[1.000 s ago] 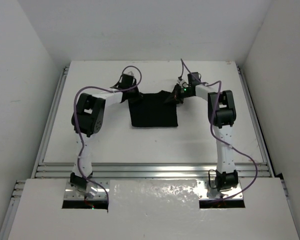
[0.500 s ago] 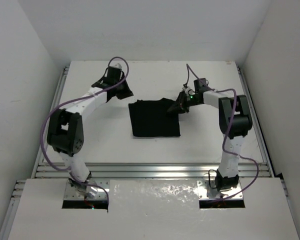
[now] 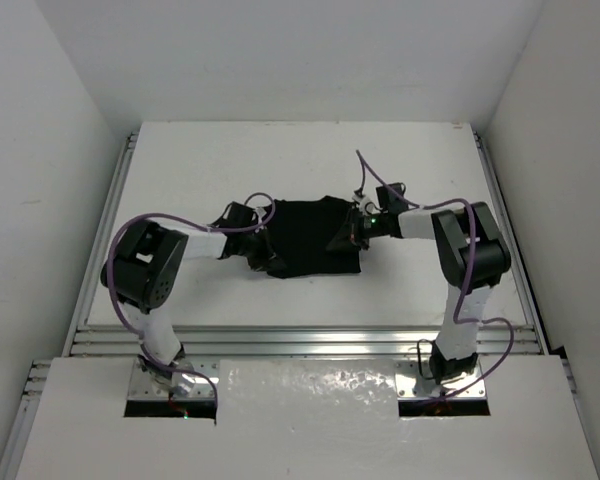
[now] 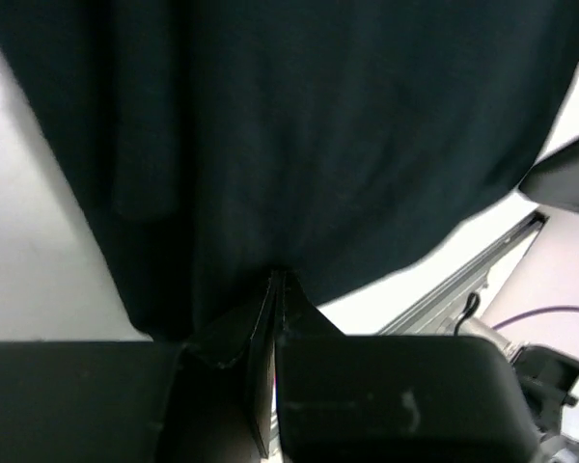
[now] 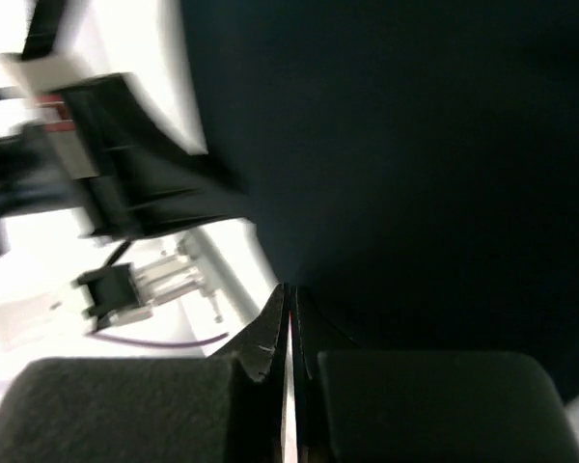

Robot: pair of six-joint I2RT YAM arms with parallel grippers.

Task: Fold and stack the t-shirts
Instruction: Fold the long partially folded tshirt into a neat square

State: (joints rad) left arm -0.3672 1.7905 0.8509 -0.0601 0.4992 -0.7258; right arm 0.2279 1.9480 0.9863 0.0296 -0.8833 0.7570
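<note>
T-shirt point(image 3: 308, 235): black and partly folded, lying in the middle of the table point(image 3: 190, 160) between my two arms.
Left gripper point(image 4: 273, 282): jaws pressed together, empty, with the tips resting on the shirt's lower left corner.
Right gripper point(image 5: 289, 292): jaws together too, tips at the shirt's right edge, holding nothing.
Handling: I judge it light, limp and unbreakable; it will sag and drag.
Where to hold: I'd take corners or hem edges, both sides level.

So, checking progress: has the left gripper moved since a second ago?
Yes: the left gripper came nearer the table's front rail, onto the black t-shirt's left edge.
</note>
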